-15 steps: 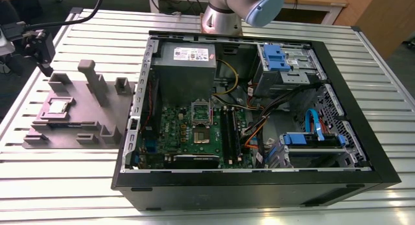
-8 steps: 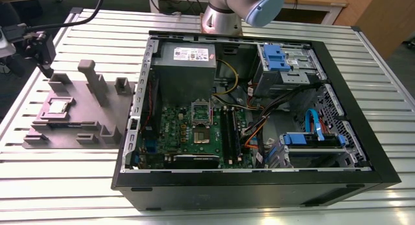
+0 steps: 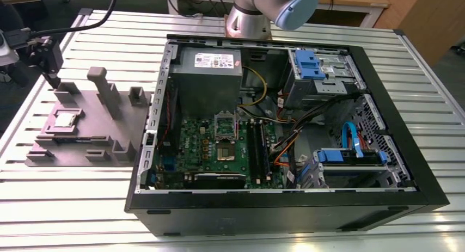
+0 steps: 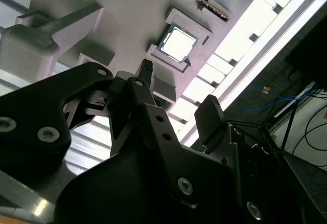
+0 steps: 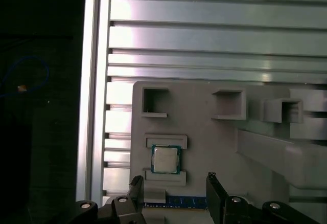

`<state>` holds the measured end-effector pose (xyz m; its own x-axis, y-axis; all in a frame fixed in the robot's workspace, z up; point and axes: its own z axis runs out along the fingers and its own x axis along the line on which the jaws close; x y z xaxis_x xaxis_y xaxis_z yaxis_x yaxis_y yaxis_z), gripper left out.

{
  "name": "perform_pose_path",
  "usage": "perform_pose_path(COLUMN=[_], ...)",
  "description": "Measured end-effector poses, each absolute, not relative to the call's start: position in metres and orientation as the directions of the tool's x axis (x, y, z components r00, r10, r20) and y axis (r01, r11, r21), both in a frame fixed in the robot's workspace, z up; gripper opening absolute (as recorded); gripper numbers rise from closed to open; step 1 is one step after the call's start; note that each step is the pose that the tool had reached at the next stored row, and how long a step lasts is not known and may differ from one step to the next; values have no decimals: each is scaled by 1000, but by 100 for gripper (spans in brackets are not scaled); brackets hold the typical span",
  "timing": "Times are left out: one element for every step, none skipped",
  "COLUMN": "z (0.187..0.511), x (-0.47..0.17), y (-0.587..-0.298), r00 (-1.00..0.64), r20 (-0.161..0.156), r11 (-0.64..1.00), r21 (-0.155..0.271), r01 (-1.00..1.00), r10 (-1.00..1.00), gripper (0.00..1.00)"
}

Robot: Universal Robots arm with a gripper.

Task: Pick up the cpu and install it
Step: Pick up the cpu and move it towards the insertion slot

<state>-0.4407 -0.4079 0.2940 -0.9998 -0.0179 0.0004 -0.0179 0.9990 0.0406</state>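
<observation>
We are seeing the cpu (image 3: pixel 64 119) sitting in the holder block (image 3: pixel 109 132), at the exterior view's left of the computer case (image 3: pixel 291 208). Both are resting on the table (image 3: pixel 58 208). The gripper (image 5: pixel 173 178) is hanging near the cpu.

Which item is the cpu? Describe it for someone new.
On the exterior view's left of the open computer case sits a grey fixture block. The cpu lies flat in a square recess on the side away from the case: the block's one small shiny silver square among grey posts.
</observation>
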Motion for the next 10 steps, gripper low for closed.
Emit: perform_pose_path(z=[294,294,293,292,292,292,292,292,292,292], x=[-441,-441,-441,-441,-441,-441,-441,-441,-441,-441], y=[-408,-408,-408,-408,-408,-408,-408,-408,-408,-408], r00=[-1000,-1000,-1000,-1000,-1000,-1000,-1000,-1000,-1000,-1000], r20=[0,0,0,0,0,0,0,0,0,0], r11=[999,999,999,999,999,999,999,999,999,999], r21=[41,41,41,41,41,41,41,41,41,41], r01=[-18,-18,-18,-18,-18,-18,-18,-18,-18,-18], r10=[-18,-18,-18,-18,-18,-18,-18,-18,-18,-18], gripper=[60,60,60,60,60,60,60,60,60,60])
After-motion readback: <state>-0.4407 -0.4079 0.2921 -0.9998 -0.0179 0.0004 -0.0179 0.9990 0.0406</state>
